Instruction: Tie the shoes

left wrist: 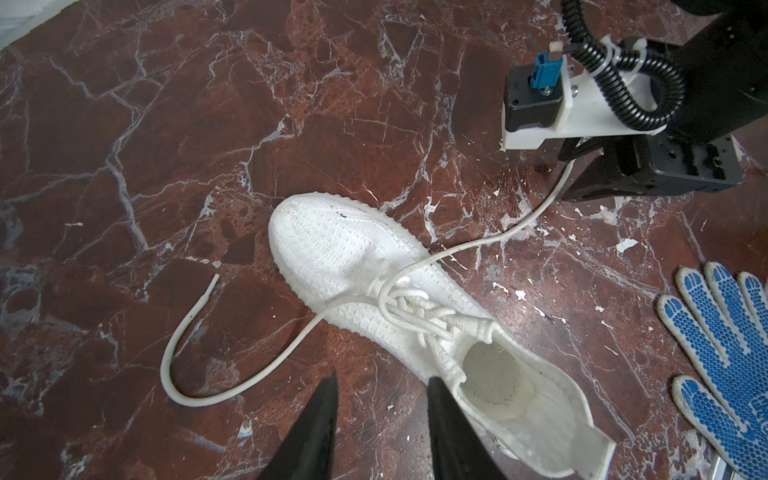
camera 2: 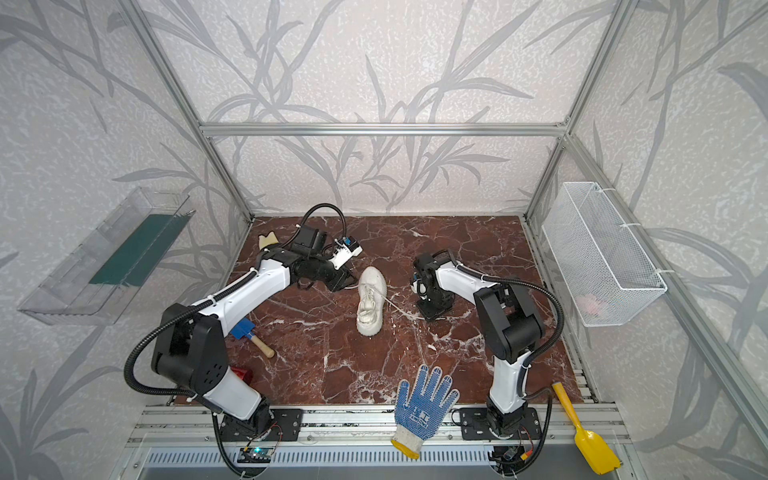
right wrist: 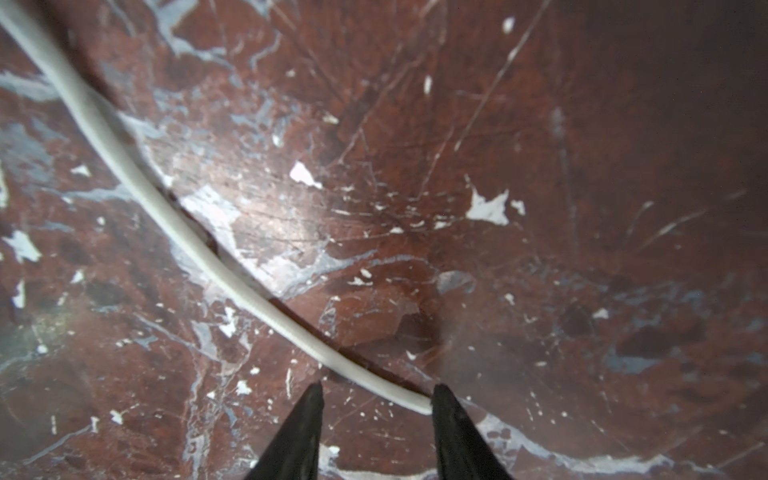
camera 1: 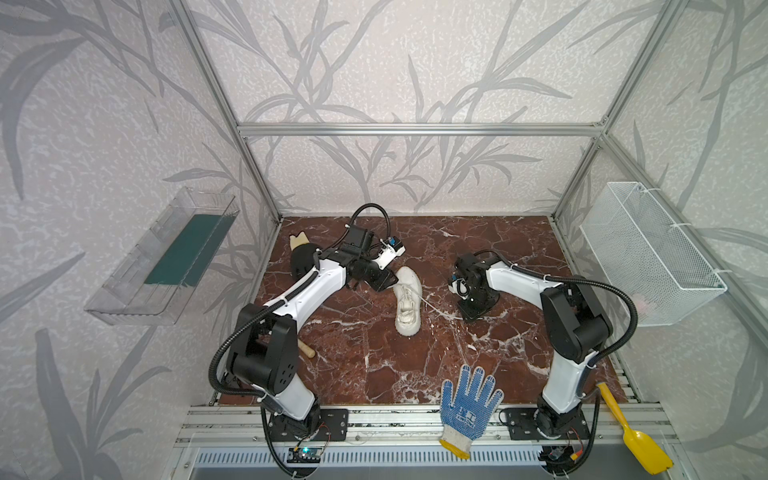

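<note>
Overhead and wrist views of a red marble table (left wrist: 124, 124) with one off-white sneaker (camera 1: 408, 307) lying near the middle, toe pointing to the back wall, laces not yet tied. Furthest left, we see the left lace (left wrist: 166, 361) lying loose on the table in an open curve, touched by nothing. Next, the left gripper (left wrist: 383, 378) hovers just beside the sneaker's heel opening, its jaws spread with only bare table between them. Across the sneaker, the right lace (left wrist: 490, 240) runs over the table to the right gripper (right wrist: 379, 386), which stands low over the surface. Its jaws are also spread, and the lace's very end lies between them, resting against one fingertip, not pinched. We judge this the risky spot. With so little lace inside the jaws, a closing could catch only the tip or nudge it out, and a pull could then slip free. Nothing holds the sneaker down, so a firm tug may drag or turn it. The left jaws sit close to the collar and could catch the fabric instead of the loose lace.
</note>
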